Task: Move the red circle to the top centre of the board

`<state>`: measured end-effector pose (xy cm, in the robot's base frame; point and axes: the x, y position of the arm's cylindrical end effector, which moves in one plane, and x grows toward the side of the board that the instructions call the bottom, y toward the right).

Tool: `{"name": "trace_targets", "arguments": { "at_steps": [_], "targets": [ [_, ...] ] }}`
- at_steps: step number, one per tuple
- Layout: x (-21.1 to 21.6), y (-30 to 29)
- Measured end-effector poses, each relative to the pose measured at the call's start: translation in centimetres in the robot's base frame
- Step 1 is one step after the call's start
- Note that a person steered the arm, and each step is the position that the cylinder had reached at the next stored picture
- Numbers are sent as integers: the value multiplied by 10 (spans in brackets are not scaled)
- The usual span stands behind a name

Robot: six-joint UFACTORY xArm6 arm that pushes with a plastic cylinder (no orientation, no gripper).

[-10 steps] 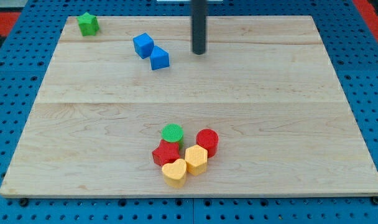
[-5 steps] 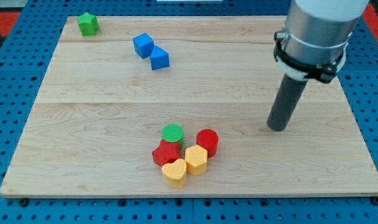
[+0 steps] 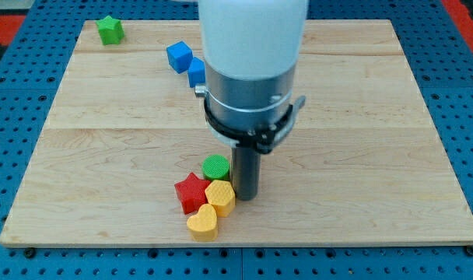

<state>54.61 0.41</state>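
- A yellow heart [image 3: 202,223] is seen nearest the board's bottom edge, a little toward the view's left of centre.
- Just behind it, a yellow hexagon [image 3: 220,196] and a red star [image 3: 190,192] are packed side by side, and a green circle [image 3: 215,166] is set against their far side.
- My tip [image 3: 244,197] is planted on the board [image 3: 376,179] just beside the yellow hexagon, on its right in the view, and appears to be touching or nearly touching it.
- No jaws are carried. The arm ends in a plain dark rod, so nothing is gripped or held and blocks can only be shoved.
- The red circle is not shown anywhere. It is judged to be hidden behind the rod or the wide arm body above it, but its place cannot be told.
- The coming move turns on this. The top centre lies straight away from the tip, toward the far edge, so the tip would need to be on the bottom-edge side of the red circle for a push that way. Whether that holds cannot be confirmed.
- Far beyond, a blue block [image 3: 179,56] and a second blue block [image 3: 196,71], partly covered by the arm, are found near the top edge, left of centre.
- A green star [image 3: 109,29] is placed in the top left corner.
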Motion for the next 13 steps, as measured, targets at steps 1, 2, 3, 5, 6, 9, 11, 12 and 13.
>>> {"name": "trace_targets", "arguments": {
  "at_steps": [1, 2, 3, 5, 6, 9, 11, 12, 13],
  "targets": [
    [-31, 4],
    [-53, 15],
    [-86, 12],
    [-122, 11],
    [-149, 11],
    [-261, 11],
    [-293, 31],
    [-258, 45],
    [-229, 36]
  ]
}}
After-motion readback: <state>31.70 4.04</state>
